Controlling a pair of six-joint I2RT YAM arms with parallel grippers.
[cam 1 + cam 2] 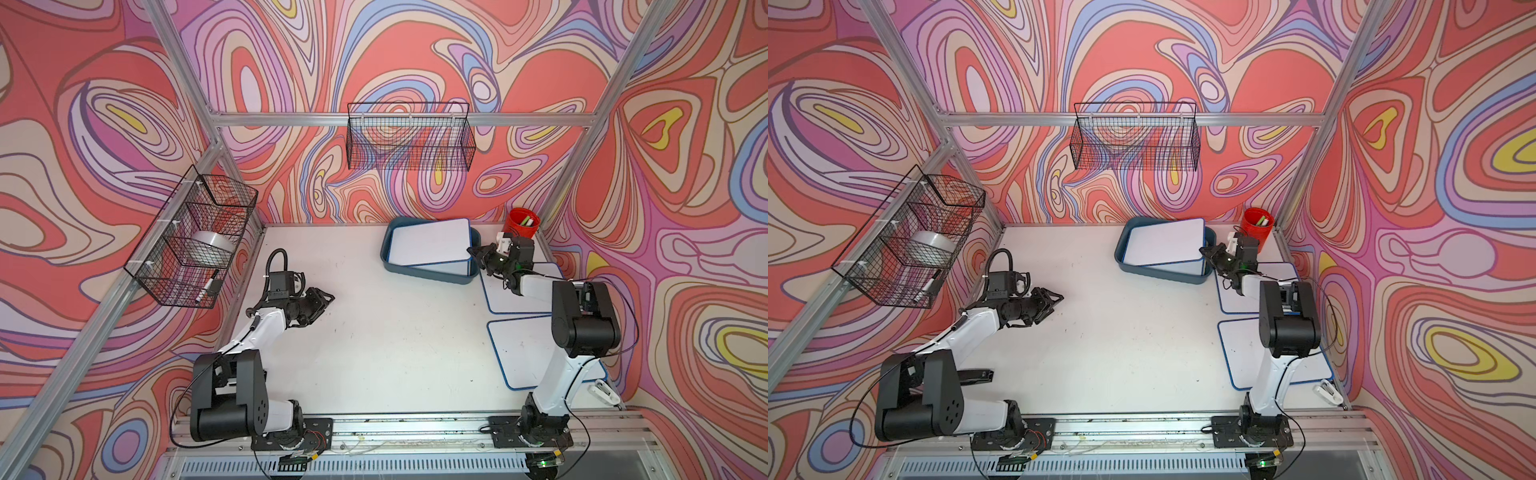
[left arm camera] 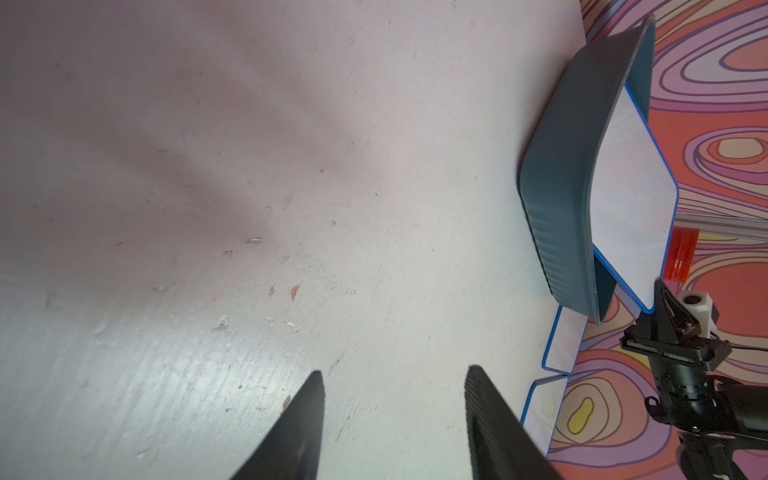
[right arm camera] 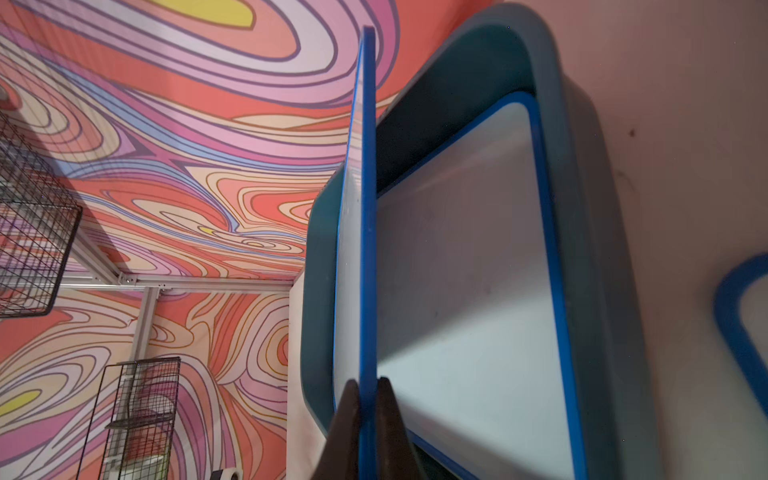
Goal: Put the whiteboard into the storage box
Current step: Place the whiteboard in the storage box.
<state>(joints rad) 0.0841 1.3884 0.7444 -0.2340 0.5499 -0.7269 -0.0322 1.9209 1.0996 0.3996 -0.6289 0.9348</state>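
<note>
The scuffed white table [image 1: 374, 340] sits inside swirl-printed walls [image 1: 415, 62]. On it stands the matte teal, round-cornered storage box [image 1: 428, 277]. The right gripper [image 3: 368, 386] seemingly pinches the blue-rimmed whiteboard [image 3: 368, 208], slanted over the box. The left gripper [image 2: 395, 371] gapes empty, well apart from it.

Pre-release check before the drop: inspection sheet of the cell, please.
Surface: white table, scuffed, with small marks.
Job's things: storage box at the back right; flat whiteboard lying inside it; held whiteboard tilted above that one; middle whiteboard and front whiteboard flat on the table by the right arm.
Clutter: red cup with markers in the back right corner; white stapler-like item at the front right.
Grippers: left gripper open, empty, over bare table; right gripper shut on the held whiteboard's edge.
Cables: black hose looped at the left wrist; loose wires at the left base.
Surroundings: patterned walls; aluminium frame; side basket with tape roll and marker; back basket.
</note>
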